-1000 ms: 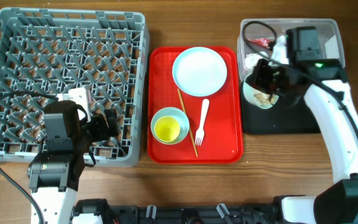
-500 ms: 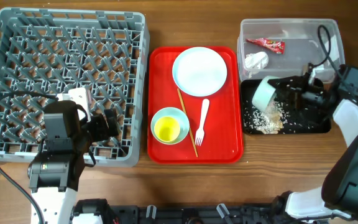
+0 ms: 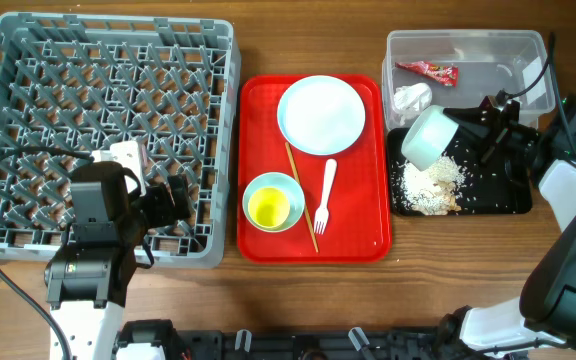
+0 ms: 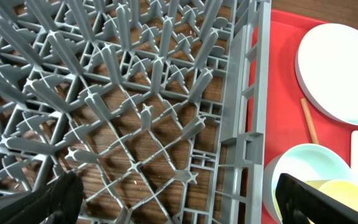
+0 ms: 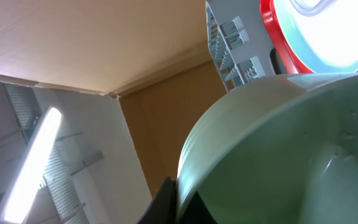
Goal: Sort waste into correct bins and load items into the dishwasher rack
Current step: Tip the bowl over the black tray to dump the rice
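left pincer (image 4: 179, 186): spread wide and holding nothing. It hangs low over the near right corner of the dishwasher rack (image 3: 118, 25), with pegs right underneath and the rack's right wall just beside its right finger.
right pincer (image 3: 458, 127): clamped on the rim of the tipped bowl (image 3: 428, 138).
tipped bowl: held on its side in the air over the far left corner of the black tray (image 3: 498, 200), close to the near wall of the clear tub (image 3: 488, 80).
food scraps (image 3: 430, 185): heaped in the left part of the black tray, with loose grains scattered off to the right.
clear tub: butts up against the black tray's far edge. The red wrapper (image 3: 427, 70) and napkin (image 3: 413, 97) are inside at the left end, with the napkin by the near left corner.
red tray (image 3: 363, 215): sits between the rack and the two bins, with only a thin strip of worktop (image 3: 298, 290) showing on each side.
on the red tray: the plate (image 3: 321, 115) is at the far end. The second bowl (image 3: 290, 185) is near left with the yellow cup (image 3: 269, 208) sitting in it. The wooden stick (image 3: 301, 195) runs right along that bowl's right side, can't tell if it touches. The fork (image 3: 325, 195) lies just right of the stick, not touching it.
open room: a band of bare wood runs along the near edge, in front of the red tray and the black tray.
writing: the wrapper's print is too small to read.
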